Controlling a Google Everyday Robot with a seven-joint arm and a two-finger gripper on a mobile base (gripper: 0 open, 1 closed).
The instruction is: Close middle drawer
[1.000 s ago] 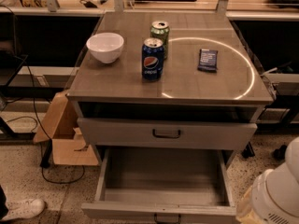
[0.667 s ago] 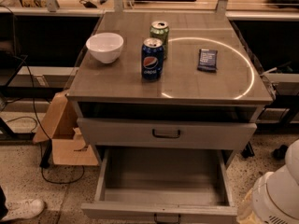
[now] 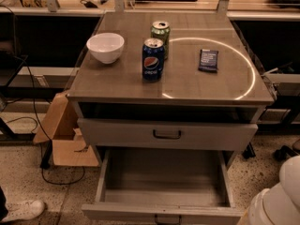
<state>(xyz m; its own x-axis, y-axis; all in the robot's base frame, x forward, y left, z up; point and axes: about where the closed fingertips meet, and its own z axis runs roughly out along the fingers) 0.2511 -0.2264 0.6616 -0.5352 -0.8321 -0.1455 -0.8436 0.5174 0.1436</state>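
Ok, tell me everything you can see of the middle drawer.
The middle drawer is grey, metal-looking, and pulled far out below the taller-fronted drawer. Its long tray looks empty. Its low front panel runs along the picture's bottom edge, with a small dark loop handle at centre, partly cut off. Nothing touches it; the gripper is partly in view at the bottom right.

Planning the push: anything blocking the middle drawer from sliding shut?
Nothing visible. The middle drawer is pulled out, its tray bare, its path under the upper drawer open. The gripper is partly in view at the bottom right.
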